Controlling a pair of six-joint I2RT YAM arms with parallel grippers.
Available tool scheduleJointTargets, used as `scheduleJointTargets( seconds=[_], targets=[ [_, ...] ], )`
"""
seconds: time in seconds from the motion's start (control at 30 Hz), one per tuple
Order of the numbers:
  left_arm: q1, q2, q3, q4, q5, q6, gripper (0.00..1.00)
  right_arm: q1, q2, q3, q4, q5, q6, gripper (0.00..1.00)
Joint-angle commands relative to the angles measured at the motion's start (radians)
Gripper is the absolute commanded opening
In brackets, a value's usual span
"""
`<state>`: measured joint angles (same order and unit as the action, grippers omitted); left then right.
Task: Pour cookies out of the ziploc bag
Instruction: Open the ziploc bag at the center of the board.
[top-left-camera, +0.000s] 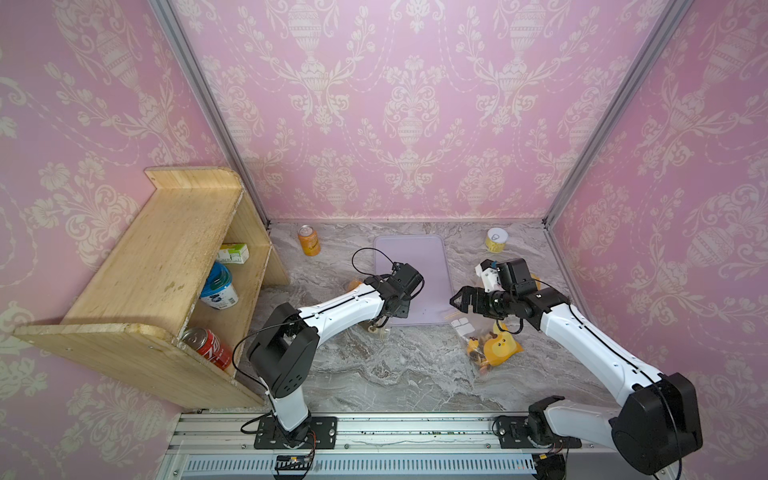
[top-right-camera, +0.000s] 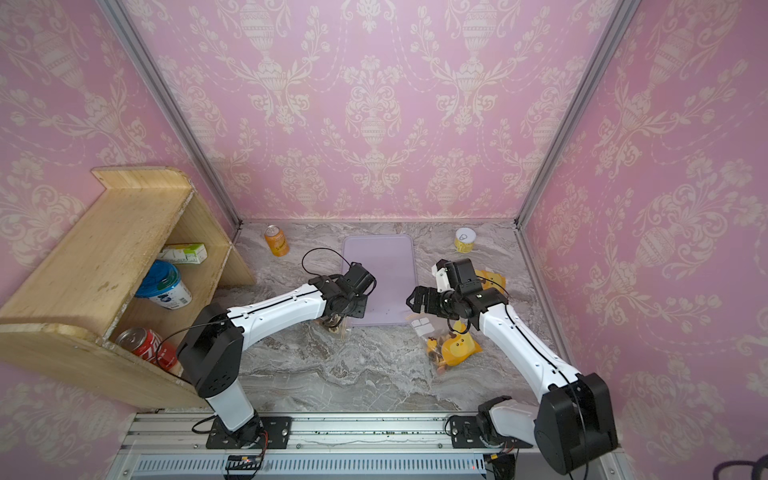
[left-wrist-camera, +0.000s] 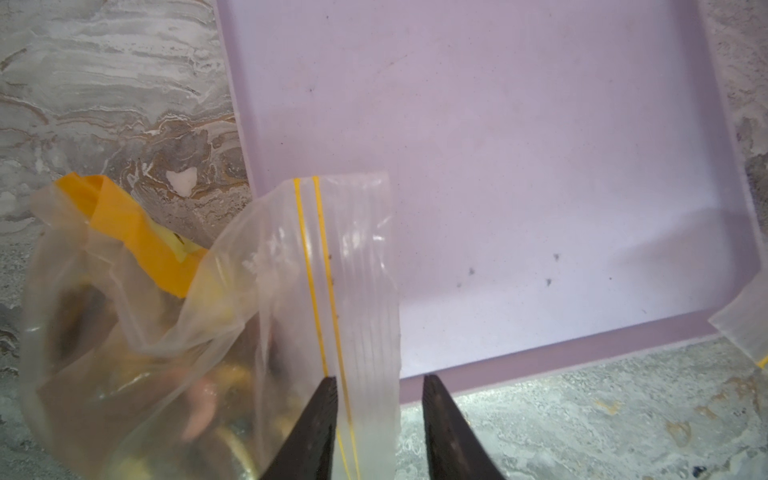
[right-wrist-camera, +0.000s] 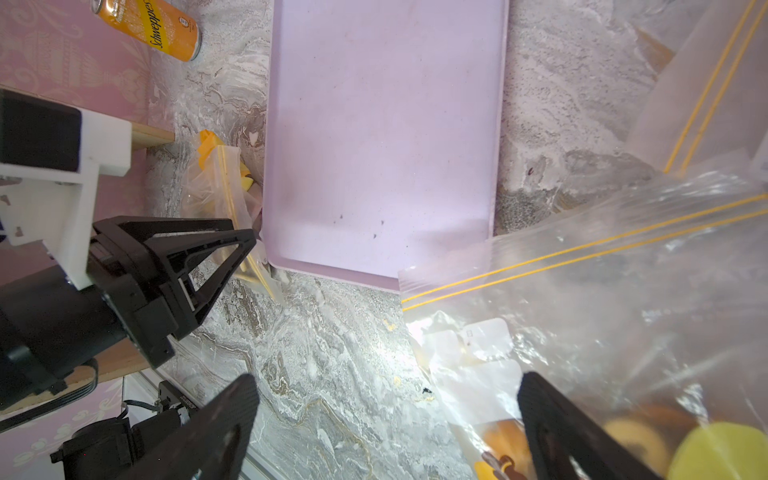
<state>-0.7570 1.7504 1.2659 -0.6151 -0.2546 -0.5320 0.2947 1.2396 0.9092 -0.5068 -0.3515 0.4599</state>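
A clear ziploc bag (left-wrist-camera: 353, 270) with a yellow zip line lies at the near left corner of the lilac tray (left-wrist-camera: 498, 166). Blurred cookies (left-wrist-camera: 203, 399) show through it. My left gripper (left-wrist-camera: 378, 378) straddles the bag's zip strip. One finger touches the plastic, the other stands a little off its edge. In both top views that gripper (top-left-camera: 384, 320) points down, mostly hidden by its wrist. A second ziploc bag (top-left-camera: 478, 340) holds brown and orange cookies (top-left-camera: 476, 355) and a yellow cartoon face. My right gripper (right-wrist-camera: 388, 377) hangs wide open above it, holding nothing.
An orange can (top-left-camera: 308, 241) and a yellow tin (top-left-camera: 496, 240) stand at the back. A wooden shelf (top-left-camera: 166, 249) on the left holds a carton, a blue-lidded tub and a red can. Another bag (top-right-camera: 488, 276) lies behind the right arm.
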Motion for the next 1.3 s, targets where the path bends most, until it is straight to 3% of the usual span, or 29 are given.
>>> scheduleJointTargets(
  seconds=[0.0, 0.13, 0.23, 0.5, 0.6, 0.73, 0.97, 1.27],
  targets=[
    [0.000, 0.002, 0.013, -0.028, -0.043, 0.013, 0.35, -0.007, -0.008, -0.017, -0.008, -0.017, -0.023, 1.00],
    [0.005, 0.000, 0.003, -0.024, -0.034, 0.019, 0.35, -0.007, -0.008, -0.026, 0.007, -0.021, -0.017, 1.00],
    [0.005, 0.001, 0.004, -0.021, -0.022, 0.019, 0.48, -0.008, -0.009, -0.030, 0.008, -0.022, -0.014, 1.00],
    [-0.001, 0.042, 0.040, -0.057, -0.066, 0.014, 0.51, -0.008, -0.018, -0.044, 0.013, -0.023, -0.011, 1.00],
    [-0.005, 0.059, 0.057, -0.070, -0.077, 0.012, 0.46, -0.008, -0.025, -0.050, 0.011, -0.018, -0.013, 1.00],
    [-0.006, 0.060, 0.060, -0.074, -0.084, 0.012, 0.31, -0.008, -0.029, -0.055, 0.011, -0.017, -0.015, 1.00],
    [-0.004, 0.038, 0.044, -0.073, -0.097, 0.023, 0.22, -0.008, -0.023, -0.059, 0.024, -0.022, -0.012, 0.99],
    [-0.003, -0.004, 0.008, -0.057, -0.093, 0.015, 0.15, 0.043, 0.042, -0.078, 0.154, -0.116, 0.032, 0.84]
  ],
)
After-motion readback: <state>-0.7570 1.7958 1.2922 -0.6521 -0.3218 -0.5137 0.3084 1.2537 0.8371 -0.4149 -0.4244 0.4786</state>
